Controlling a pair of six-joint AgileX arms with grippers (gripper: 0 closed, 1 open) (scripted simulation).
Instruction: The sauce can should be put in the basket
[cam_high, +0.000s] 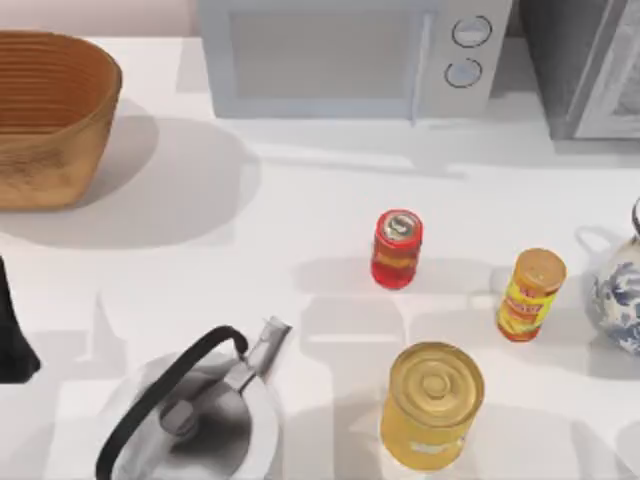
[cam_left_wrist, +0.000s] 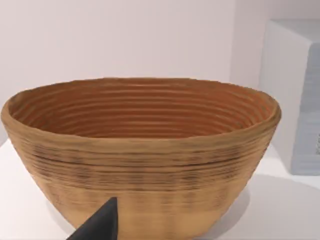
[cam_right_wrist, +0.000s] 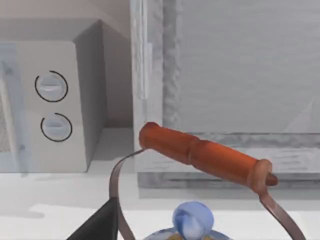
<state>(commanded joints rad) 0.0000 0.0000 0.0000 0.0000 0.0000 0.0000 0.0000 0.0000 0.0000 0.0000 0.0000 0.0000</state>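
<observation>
Open table lies between sauce can (cam_high: 397, 248) and basket (cam_high: 45, 115); kettle (cam_high: 190, 420) stands nearer.

A rendered kitchen counter, as we read it.

We see a smooth white countertop (cam_high: 300, 200) running up to a pale wall, with a boxy white microwave oven (cam_high: 350, 55) bearing two round dials at the back. A grey metal kettle with a black arched handle (cam_high: 190, 420) stands near the front, a blue-and-white porcelain teapot (cam_high: 622, 290) sits at the right edge, and tinned food stands between them, such as a large gold can (cam_high: 432, 402).
</observation>
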